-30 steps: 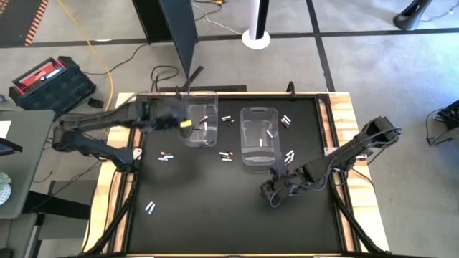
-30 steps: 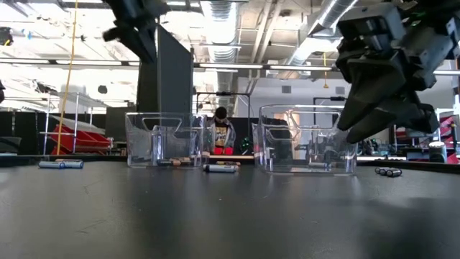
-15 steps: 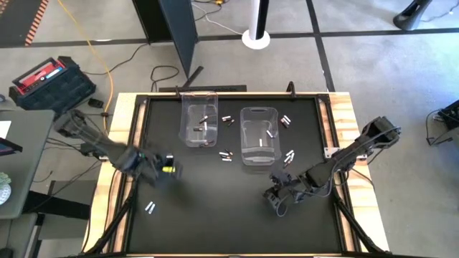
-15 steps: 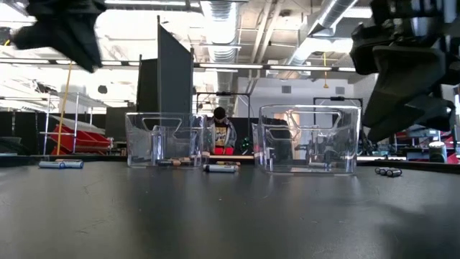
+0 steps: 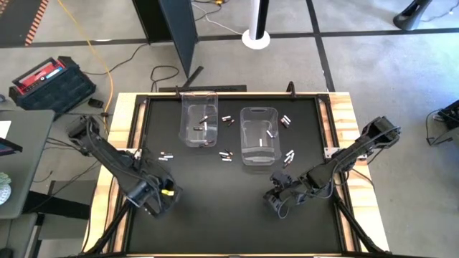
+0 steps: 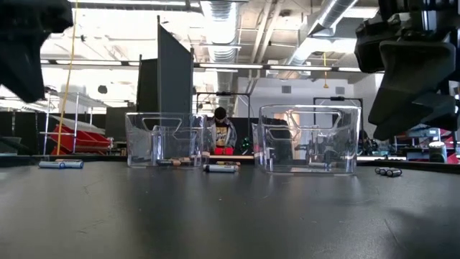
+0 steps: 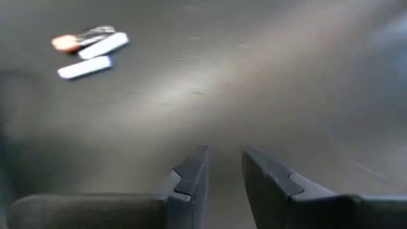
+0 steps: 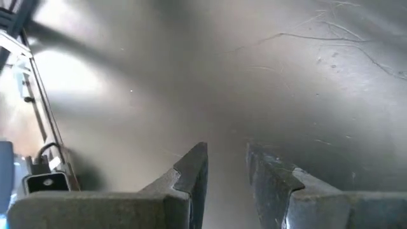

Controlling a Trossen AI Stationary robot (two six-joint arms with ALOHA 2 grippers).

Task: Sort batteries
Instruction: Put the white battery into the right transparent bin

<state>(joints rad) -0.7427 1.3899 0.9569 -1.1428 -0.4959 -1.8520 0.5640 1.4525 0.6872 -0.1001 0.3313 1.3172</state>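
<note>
While both arms sit low over the black table [image 5: 215, 215], the left gripper [image 5: 166, 193] hangs near the left edge with its fingers a narrow gap apart, nothing between them in the left wrist view [image 7: 224, 166]. Two pale batteries [image 7: 94, 56] lie just ahead of it on the mat, side by side, with an orange-tipped cell touching them; in the high view this is the group left of centre, close to the gripper but not touching.

Right gripper [image 5: 276, 201] sits near the middle-right, fingers also slightly parted, holding nothing, only bare mat in front [image 8: 226, 166].

Two clear bins stand at the far side: left bin [image 5: 199, 118] with a few cells inside, right bin [image 5: 259, 135] with a couple of white ones. Loose batteries lie between the bins [image 5: 226, 120], just near of them [image 5: 226, 155], right of the right bin [image 5: 286, 122] and [image 5: 289, 155], and left of centre [image 5: 166, 156], all clear of both grippers.
</note>
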